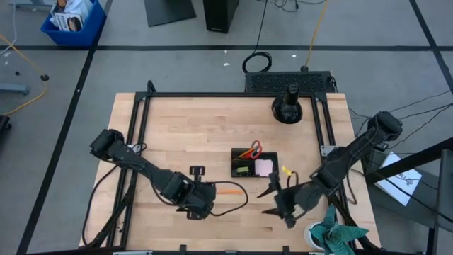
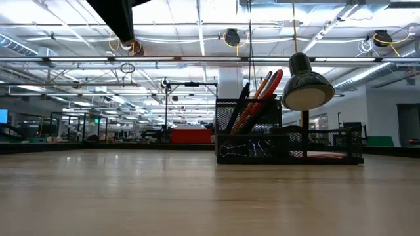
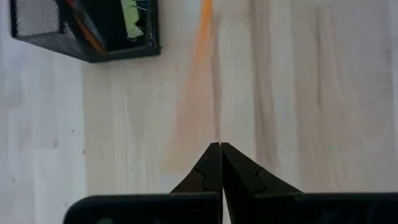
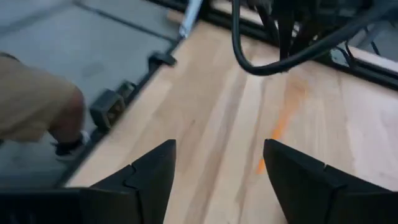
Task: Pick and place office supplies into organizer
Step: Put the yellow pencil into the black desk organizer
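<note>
The orange pencil (image 1: 228, 190) is lying flat on the table (image 1: 184, 127), just ahead of the left gripper (image 1: 210, 196), whose fingers are pressing together on nothing. In the left wrist view it is showing as a blurred orange streak (image 3: 200, 37) running away from the shut fingertips toward the organizer (image 3: 93, 50). By judgement it is light, stiff, thin and liable to roll; the fingers would need parting, then closing across the shaft near its middle, low to the wood.

The right gripper (image 1: 278, 202) is hovering with its fingers spread wide apart and empty, on the pencil's other side; its wrist view is catching the same orange streak (image 4: 281, 124) well beyond its tips.

Farther off, the organizer (image 1: 253, 164) is standing mid-table, already holding the red-handled scissors (image 1: 252, 148), a yellow item and the pink sticky-note pad (image 1: 265, 167). A small yellow tag (image 1: 286, 171) is on the right gripper's cable loop.
</note>
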Robot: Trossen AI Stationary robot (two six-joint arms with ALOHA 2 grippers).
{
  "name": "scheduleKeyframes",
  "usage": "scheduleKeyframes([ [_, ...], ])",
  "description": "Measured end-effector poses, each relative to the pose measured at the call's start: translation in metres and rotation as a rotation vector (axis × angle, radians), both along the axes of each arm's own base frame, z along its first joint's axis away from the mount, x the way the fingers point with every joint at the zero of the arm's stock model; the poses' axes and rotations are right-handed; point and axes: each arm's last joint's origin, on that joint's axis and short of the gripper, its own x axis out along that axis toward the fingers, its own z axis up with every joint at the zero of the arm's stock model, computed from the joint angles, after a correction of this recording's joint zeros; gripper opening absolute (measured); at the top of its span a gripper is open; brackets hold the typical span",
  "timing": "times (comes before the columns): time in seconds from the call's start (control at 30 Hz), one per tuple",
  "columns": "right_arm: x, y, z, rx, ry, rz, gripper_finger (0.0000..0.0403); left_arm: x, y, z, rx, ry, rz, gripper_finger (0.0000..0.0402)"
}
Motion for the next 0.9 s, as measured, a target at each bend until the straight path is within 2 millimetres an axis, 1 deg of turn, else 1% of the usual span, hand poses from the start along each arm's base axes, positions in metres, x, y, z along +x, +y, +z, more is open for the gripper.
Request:
scheduleKeyframes([
  [0.1,0.017,0.008,0.001,-0.068,0.050,-0.048,0.0236,0.003,0.005,-0.001,0.015,-0.001,0.002,0.0001],
  [0.2,0.031,0.014,-0.007,-0.169,0.104,-0.102,0.0234,0.005,0.007,-0.002,0.038,-0.002,-0.003,0.0000],
  [0.27,0.040,0.018,-0.014,-0.202,0.106,-0.144,0.0234,0.007,0.008,-0.002,0.054,-0.021,0.001,0.0000],
  [0.4,0.051,0.020,-0.026,-0.160,0.118,-0.225,0.0234,0.007,0.008,-0.002,0.056,-0.024,0.016,0.0001],
  [0.5,0.056,0.018,-0.031,-0.119,0.135,-0.275,0.0234,0.007,0.005,-0.001,0.023,-0.053,0.080,0.0003],
  [0.63,0.057,0.013,-0.038,-0.111,0.149,-0.302,0.0233,0.017,0.006,-0.005,-0.092,-0.187,0.304,0.0004],
  [0.7,0.054,0.009,-0.040,-0.148,0.143,-0.323,0.0233,0.024,0.007,-0.009,-0.138,-0.251,0.373,0.0005],
  [0.77,0.049,0.006,-0.039,-0.174,0.131,-0.318,0.0233,0.034,0.006,-0.016,-0.162,-0.297,0.388,0.0005],
  [0.8,0.046,0.006,-0.038,-0.187,0.127,-0.303,0.0232,0.036,0.005,-0.022,-0.152,-0.290,0.377,0.0005],
  [0.9,0.027,0.001,-0.040,-0.206,0.130,-0.268,0.0215,0.044,0.005,-0.041,-0.131,-0.255,0.390,0.0005],
])
